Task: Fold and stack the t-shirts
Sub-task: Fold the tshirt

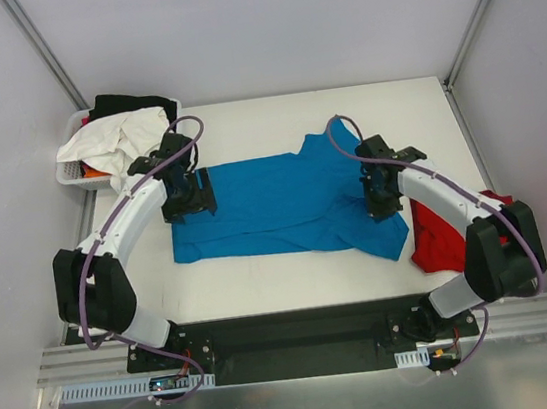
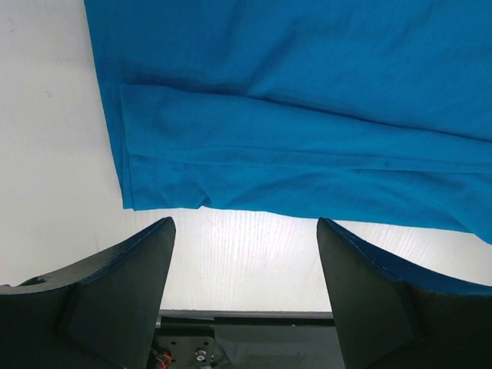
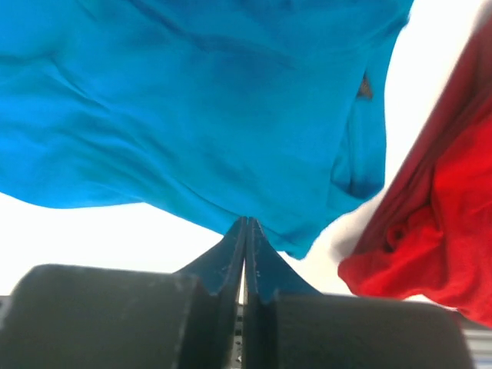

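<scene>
A bright turquoise-blue cotton t-shirt lies spread across the middle of the white table, its length running left to right, with the sleeve end to the right lying rumpled and uneven. At its left end the hem is doubled over on itself, forming a flat band along the near edge.

The left gripper sits above that left end of the shirt. In the left wrist view its two dark fingers stand wide apart over bare table just short of the hem, with nothing between them.

The right gripper is at the right end of the same shirt, near the sleeve. In the right wrist view its fingers are pressed tightly together, and their tips meet the lower edge of the blue fabric. I cannot tell whether any cloth is caught between them.

A plain red cotton t-shirt lies crumpled at the right edge of the table, just beside the blue one and partly hidden by the right arm.

At the far left corner stands a white plastic basket. A white cloth garment is heaped over it, with a black cloth garment behind.
</scene>
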`<action>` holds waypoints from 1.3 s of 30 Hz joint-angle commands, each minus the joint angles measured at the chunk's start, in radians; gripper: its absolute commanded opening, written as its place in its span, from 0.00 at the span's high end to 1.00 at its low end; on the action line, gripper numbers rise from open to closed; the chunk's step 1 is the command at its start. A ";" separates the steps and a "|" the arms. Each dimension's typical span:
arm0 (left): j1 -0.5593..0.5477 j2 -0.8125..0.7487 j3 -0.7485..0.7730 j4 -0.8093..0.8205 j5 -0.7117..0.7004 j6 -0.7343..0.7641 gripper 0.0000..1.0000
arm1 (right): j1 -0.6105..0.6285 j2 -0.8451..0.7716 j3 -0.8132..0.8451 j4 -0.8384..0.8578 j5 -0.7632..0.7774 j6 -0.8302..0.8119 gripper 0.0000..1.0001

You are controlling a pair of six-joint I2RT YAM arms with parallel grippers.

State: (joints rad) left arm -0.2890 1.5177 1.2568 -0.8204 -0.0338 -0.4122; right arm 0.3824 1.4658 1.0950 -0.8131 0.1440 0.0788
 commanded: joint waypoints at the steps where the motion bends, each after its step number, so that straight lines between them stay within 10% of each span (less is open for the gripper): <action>1: -0.015 0.012 0.044 -0.019 0.008 -0.019 0.25 | 0.003 0.059 -0.055 0.026 -0.003 0.001 0.99; 26: -0.053 -0.082 -0.267 0.003 -0.098 -0.105 0.16 | 0.018 0.139 0.092 -0.020 -0.106 -0.002 0.99; 39: -0.044 0.134 -0.146 0.121 -0.100 -0.068 0.17 | 0.019 0.067 0.085 -0.095 -0.081 -0.036 0.97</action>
State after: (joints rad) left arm -0.3397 1.6077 1.0252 -0.7441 -0.0986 -0.4980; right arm 0.3958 1.5906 1.1557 -0.8467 0.0460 0.0620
